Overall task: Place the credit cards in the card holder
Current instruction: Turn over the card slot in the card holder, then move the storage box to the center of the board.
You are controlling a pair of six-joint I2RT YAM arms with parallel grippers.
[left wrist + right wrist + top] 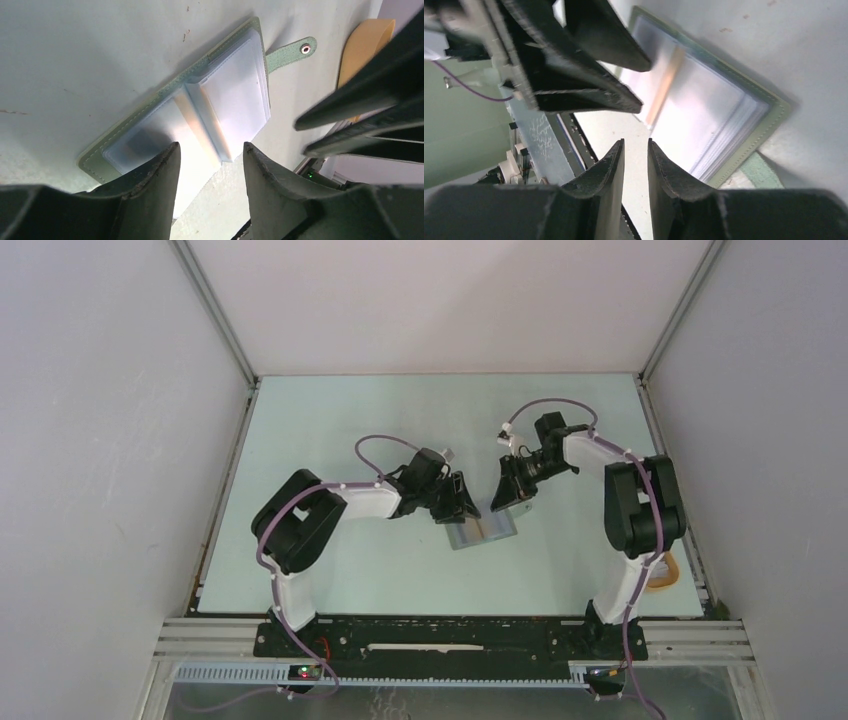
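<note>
The wallet [130, 131] cover looks like matt, grainy stitched leather. Its sleeves [235, 95] are glossy translucent plastic, its snap [305, 49] shiny metal. The table [75, 60] is matt and scuffed.

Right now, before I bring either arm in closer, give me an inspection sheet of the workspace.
Surface: pale table, a few faint marks.
Job's things: card holder lies open flat, inner sleeves up, snap strap out to one side. No loose credit cards seen; whether the sleeves hold any cannot be told.
Clutter: tan tray at the table's near right corner, by the right arm.
Grippers: left gripper open over one half of the holder, contact unclear. Right gripper has its jaws narrowly apart above the holder's edge, nothing between them.
Cables: purple cable loops off each wrist, apart from the holder.
Surroundings: white walls on three sides.
</note>
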